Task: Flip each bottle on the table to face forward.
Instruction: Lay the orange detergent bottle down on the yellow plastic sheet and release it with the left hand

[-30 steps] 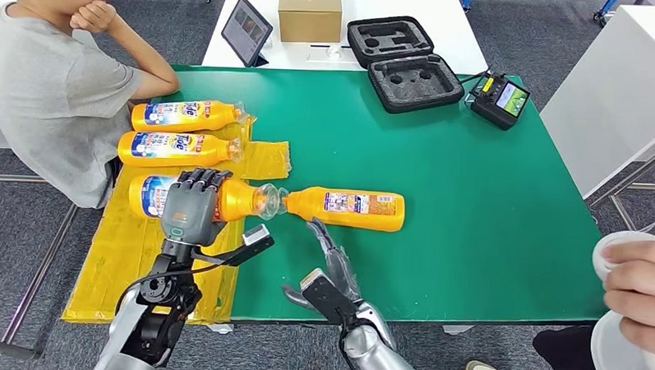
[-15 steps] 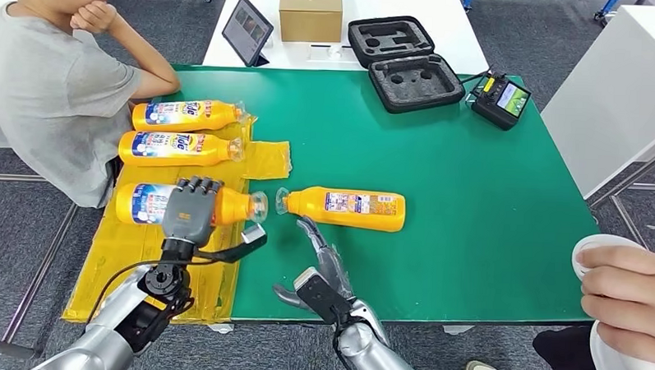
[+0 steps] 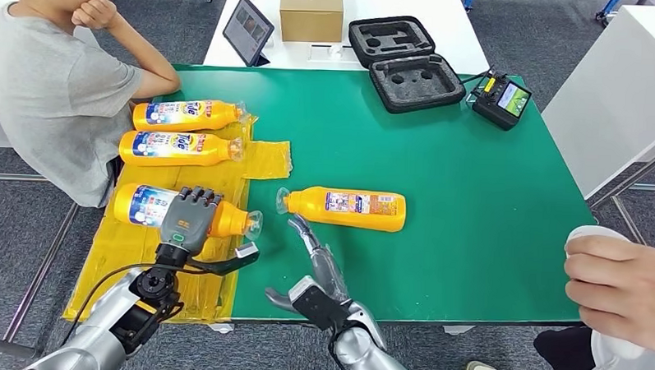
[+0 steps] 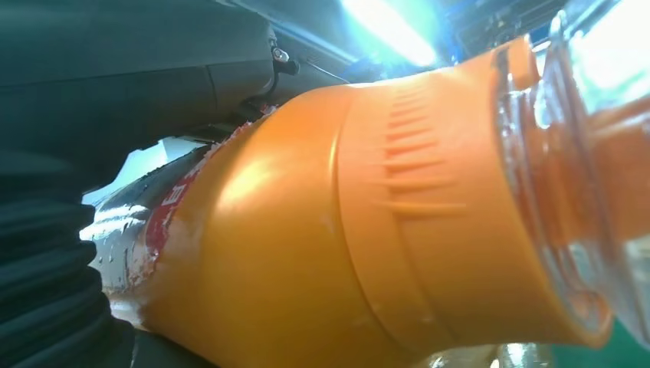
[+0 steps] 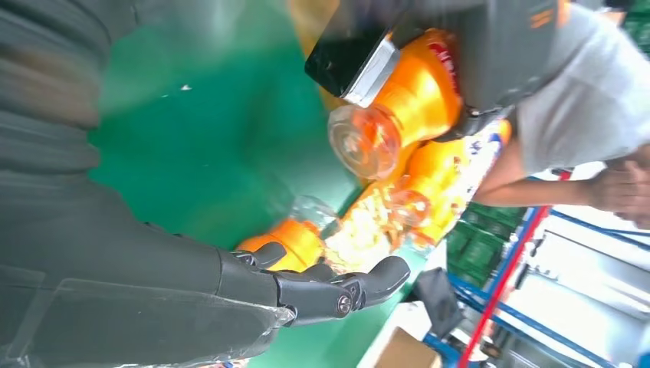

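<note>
- Head view: held bottle (image 3: 188, 211) lower left of frame, over yellow sheet (image 3: 132, 260), gripped by left hand (image 3: 190, 219).
- Set it down label-up, parallel to 2 upper-left bottles (image 3: 178, 130).
- Right hand (image 3: 317, 271) empty, fingers spread; 4th bottle (image 3: 344, 208) at centre shows back label.

Left hand (image 3: 190, 218) carried gripped bottle (image 3: 147, 205) leftward, right hand (image 3: 317, 271) shifted slightly left
</note>
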Controlling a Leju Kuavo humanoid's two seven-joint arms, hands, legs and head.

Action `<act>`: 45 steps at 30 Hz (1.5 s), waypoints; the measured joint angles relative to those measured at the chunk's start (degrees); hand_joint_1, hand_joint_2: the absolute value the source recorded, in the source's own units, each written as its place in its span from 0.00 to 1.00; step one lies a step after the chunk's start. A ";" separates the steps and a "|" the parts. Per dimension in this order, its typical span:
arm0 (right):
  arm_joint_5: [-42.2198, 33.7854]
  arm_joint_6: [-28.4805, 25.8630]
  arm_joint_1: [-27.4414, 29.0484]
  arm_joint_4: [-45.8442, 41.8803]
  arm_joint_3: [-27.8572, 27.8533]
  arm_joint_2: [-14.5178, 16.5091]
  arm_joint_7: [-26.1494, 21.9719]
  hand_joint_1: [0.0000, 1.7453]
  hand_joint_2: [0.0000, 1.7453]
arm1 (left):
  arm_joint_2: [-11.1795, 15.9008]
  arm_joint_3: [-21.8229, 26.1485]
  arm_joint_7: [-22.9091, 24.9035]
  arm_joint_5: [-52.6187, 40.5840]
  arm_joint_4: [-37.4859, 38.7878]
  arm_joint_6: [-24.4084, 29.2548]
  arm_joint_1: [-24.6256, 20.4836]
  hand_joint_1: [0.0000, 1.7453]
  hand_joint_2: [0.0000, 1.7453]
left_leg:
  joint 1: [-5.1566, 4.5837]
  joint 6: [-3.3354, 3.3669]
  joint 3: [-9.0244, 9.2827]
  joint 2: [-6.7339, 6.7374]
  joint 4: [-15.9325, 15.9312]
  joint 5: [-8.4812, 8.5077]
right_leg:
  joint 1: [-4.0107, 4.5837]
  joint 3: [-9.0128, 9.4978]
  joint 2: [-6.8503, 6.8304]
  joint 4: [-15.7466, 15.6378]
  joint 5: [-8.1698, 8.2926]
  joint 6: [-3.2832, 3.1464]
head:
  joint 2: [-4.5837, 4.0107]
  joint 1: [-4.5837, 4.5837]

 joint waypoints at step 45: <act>-0.73 -2.27 5.81 -12.90 0.42 -3.29 0.00 0.00 1.00 | -6.45 13.88 -13.95 10.37 19.32 -2.56 -7.74 0.15 1.00 | -0.01 0.00 0.09 -0.04 0.00 0.00 | -0.01 0.11 -0.01 -0.01 0.01 0.00 | 0.00 -0.01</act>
